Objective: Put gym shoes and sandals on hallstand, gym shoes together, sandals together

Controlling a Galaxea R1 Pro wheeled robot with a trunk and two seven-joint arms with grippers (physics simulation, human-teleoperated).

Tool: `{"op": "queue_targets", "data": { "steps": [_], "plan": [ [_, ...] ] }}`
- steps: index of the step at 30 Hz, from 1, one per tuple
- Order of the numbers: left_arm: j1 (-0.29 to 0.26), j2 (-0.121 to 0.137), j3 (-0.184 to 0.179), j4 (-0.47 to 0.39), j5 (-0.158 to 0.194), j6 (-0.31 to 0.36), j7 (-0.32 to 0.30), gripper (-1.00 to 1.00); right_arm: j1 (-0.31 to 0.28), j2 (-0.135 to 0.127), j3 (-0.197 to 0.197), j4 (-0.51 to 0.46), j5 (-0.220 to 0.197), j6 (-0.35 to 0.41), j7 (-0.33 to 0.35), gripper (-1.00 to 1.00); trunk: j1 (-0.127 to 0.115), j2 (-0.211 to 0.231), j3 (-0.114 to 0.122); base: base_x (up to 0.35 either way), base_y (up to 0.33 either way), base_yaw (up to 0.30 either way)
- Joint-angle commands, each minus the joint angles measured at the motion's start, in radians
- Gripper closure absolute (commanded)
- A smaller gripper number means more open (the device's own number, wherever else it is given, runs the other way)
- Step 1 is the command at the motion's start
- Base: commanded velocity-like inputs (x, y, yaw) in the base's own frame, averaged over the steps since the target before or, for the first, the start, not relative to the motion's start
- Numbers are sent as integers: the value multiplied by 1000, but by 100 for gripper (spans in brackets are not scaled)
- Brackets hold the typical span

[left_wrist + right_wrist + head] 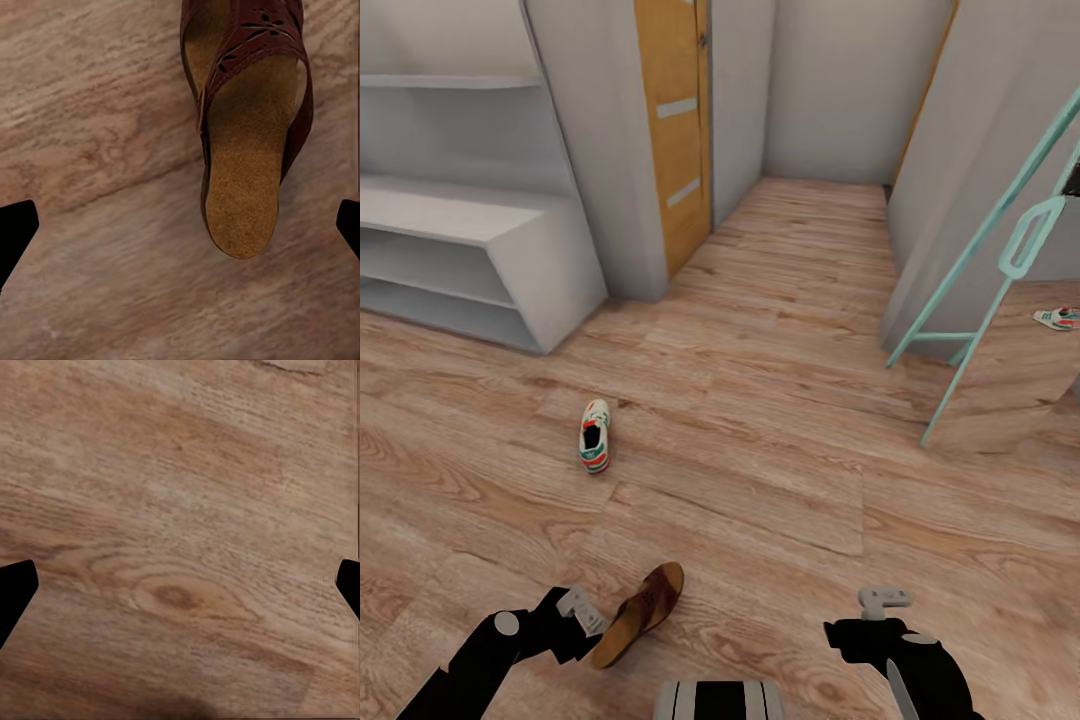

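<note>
The sandal [640,612] lay on the floor [780,450] just beside the left gripper [582,612], at its 3 o'clock. Its long side ran from 7 to 1 o'clock. The left gripper was spread open and empty. The right gripper [882,603] was farther off, also open. One shoe [594,436] lay near the rack [510,250].

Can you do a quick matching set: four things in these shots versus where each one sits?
1. sandal
2. gym shoe
3. mirror
4. hallstand

a. far right, within the teal frame
b. against the wall, upper left
c. on the floor by the left pincer
d. mid-floor, alone

Pairs: 1-c, 2-d, 3-a, 4-b
</note>
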Motion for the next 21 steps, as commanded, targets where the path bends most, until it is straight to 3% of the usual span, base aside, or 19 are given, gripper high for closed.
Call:
{"op": "queue_targets", "data": {
  "steps": [1,21],
  "plan": [
    [0,1,-2,-2,-4,6,-4,-100,-1,-1,2,-1,0,5,-1,-100,0,0,-1,0,0,-130],
    [0,3,-2,2,-2,7,-4,-100,-1,-2,2,-1,0,5,-2,-100,0,0,-1,0,0,-20]
  ]
}}
